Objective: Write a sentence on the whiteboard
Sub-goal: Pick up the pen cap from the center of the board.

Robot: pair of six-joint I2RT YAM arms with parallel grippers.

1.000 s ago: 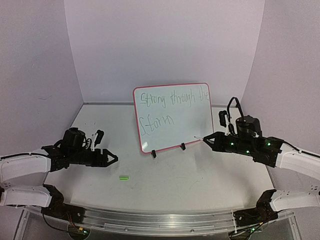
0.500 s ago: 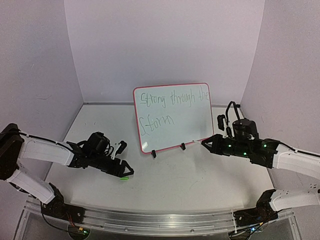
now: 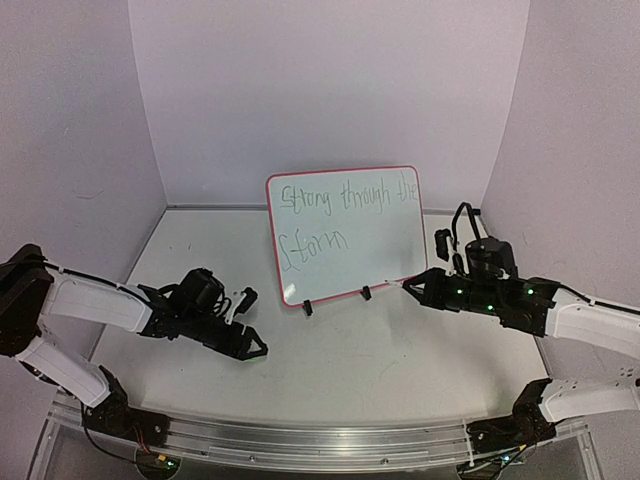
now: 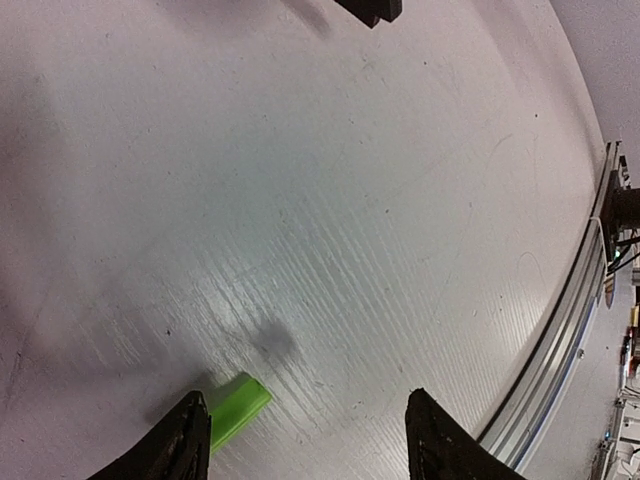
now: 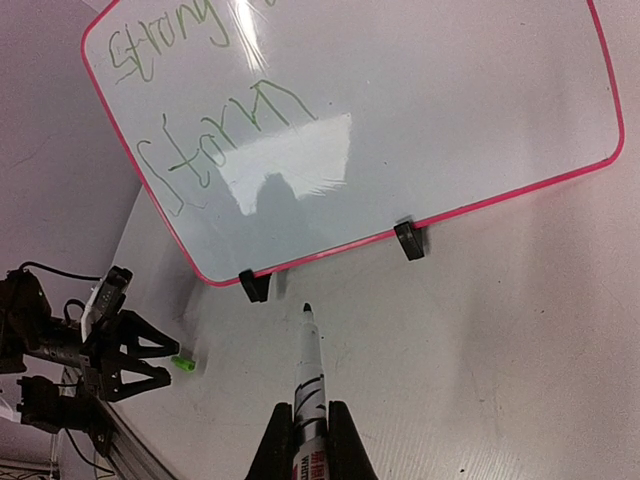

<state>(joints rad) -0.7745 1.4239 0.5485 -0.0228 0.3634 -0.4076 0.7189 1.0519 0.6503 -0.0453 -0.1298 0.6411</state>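
Lavender walls close in a white desk (image 3: 380,370). Mid-desk, toward the back, the whiteboard (image 3: 345,235) stands leaning back on two black clip feet (image 3: 308,308), pink frame all round. The green writing reads approx. "Strong through the storm" over two lines. So the sentence looks done, & the step in hand is prob. capping the pen.

The right hand (image 5: 310,440) is clamped on a marker (image 5: 308,375). Its tip is bare, aimed at the board's lower edge, just short of the frame, not touching. The left hand (image 4: 310,450) hangs low over the desk w/ jaws well apart, nothing in them. A green cap (image 4: 238,405) lies flat on the desk right by one finger (image 4: 185,445), touching or nearly, can't tell which.

To do it well:
- Shift the left hand sideways so the cap sits centred btw the fingers, not against one pad, else closing may flick it away.
- Go low, close slowly & grip across the cap's short side, leaving whichever end is open free for the marker tip.
- The cap looks small & light, likely to skid on the glossy top.
- Right hand should hold steady, tip off the board, to avoid a stray mark.

Containers: none in view, no tray, cup or bin.
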